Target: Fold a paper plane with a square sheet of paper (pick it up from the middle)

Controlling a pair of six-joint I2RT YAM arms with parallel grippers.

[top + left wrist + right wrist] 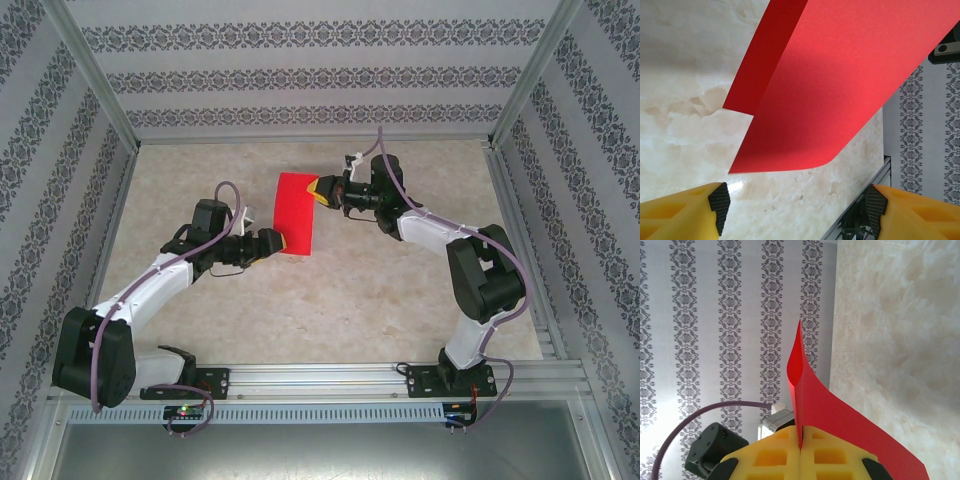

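The left gripper [797, 207] has its 2 yellow fingers spread apart. The red square sheet of paper [840, 75] curves just ahead of them, above the marbled table [680, 75]. The right gripper [800, 442] is clamped on 1 edge, holding the sheet off the table. A fold looks under way; next, the left should close squarely on the near edge.

You have two arms, the left arm [150, 285] and the right arm [430, 228]. Both have white tubes and big black round joints [95, 355]. A thin purple cable [228, 190] loops along each one. Your left gripper [796, 201] has chunky yellow fingers [675, 217] with black bumpy pads [719, 200]. Your right gripper [800, 437] is yellow too, with square holes in it
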